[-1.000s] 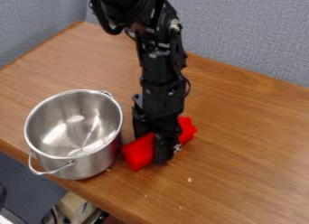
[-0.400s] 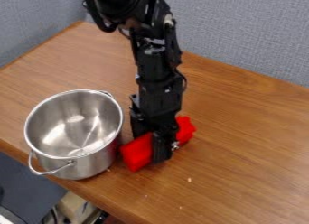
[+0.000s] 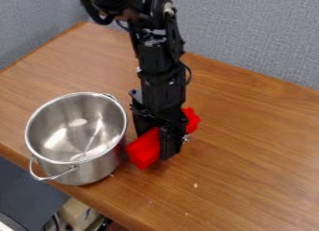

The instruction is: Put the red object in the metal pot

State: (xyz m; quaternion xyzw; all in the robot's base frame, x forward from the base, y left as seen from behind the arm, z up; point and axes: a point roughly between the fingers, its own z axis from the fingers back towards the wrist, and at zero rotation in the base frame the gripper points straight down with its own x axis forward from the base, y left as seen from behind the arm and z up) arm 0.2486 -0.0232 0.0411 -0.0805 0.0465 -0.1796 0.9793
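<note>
Near the front edge of the brown wooden tabletop (image 3: 262, 123), the black robot gripper (image 3: 162, 142) points almost straight down with its jaws closed across the middle of the bright red, elongated block (image 3: 147, 151), which sticks out on both sides of them. Just left of it stands the shiny round stainless-steel pot (image 3: 75, 134), touching or nearly touching the block's lower end.

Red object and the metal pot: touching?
Cannot tell. In the only camera view, the near end of the red object sits right against the wall of the metal pot, with no visible gap, but the angle doesn't show plain contact either.
</note>
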